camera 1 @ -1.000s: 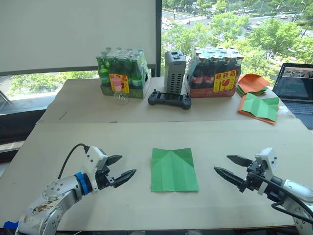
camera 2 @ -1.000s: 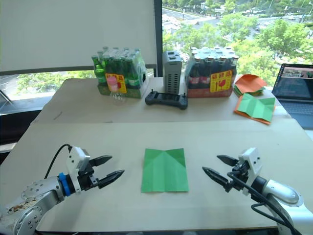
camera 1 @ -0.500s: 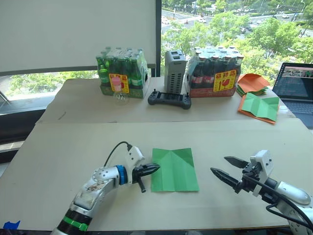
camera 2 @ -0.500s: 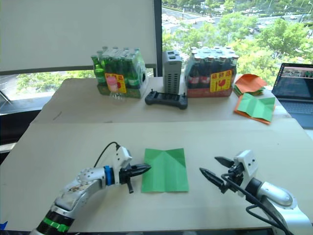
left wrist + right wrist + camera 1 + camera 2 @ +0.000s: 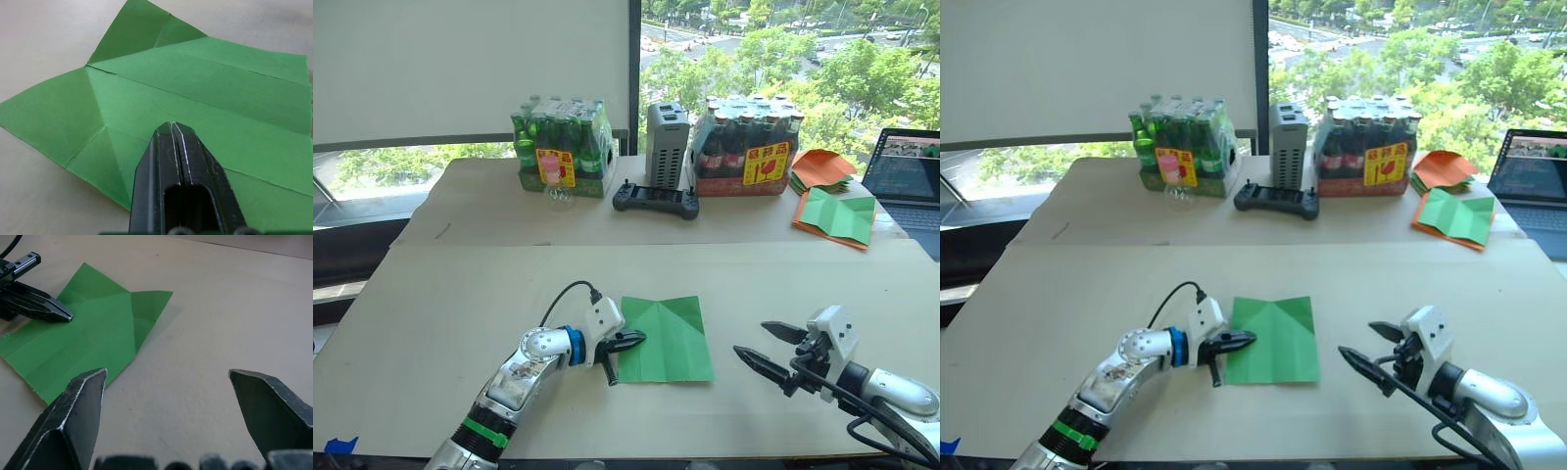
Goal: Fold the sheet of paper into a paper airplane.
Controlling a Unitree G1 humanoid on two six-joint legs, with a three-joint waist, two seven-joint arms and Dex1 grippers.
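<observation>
The sheet of paper (image 5: 664, 338) lies flat on the near half of the worktop (image 5: 460, 294), between the 2 arms. It is bright green, with crease lines and 2 folded corners meeting at its far edge.

The left gripper (image 5: 628, 343) has its fingers pressed together, with nothing between them. Its tips rest over the left edge of the sheet; the left wrist view shows the closed fingers (image 5: 164, 171) above the green surface, near the creases. Whether the tips touch the paper cannot be told.

The right gripper (image 5: 766, 345) hovers to the right of the sheet, apart from it, with its fingers spread wide and nothing held.

At the far side of the worktop stand 2 shrink-wrapped packs of bottles (image 5: 560, 147), a grey box (image 5: 666, 145) between them and a black controller (image 5: 655, 200) in front. At the far right lie a pile of orange paper (image 5: 820, 168), a wider green sheet on orange backing (image 5: 835, 215) and a laptop (image 5: 908, 176).
</observation>
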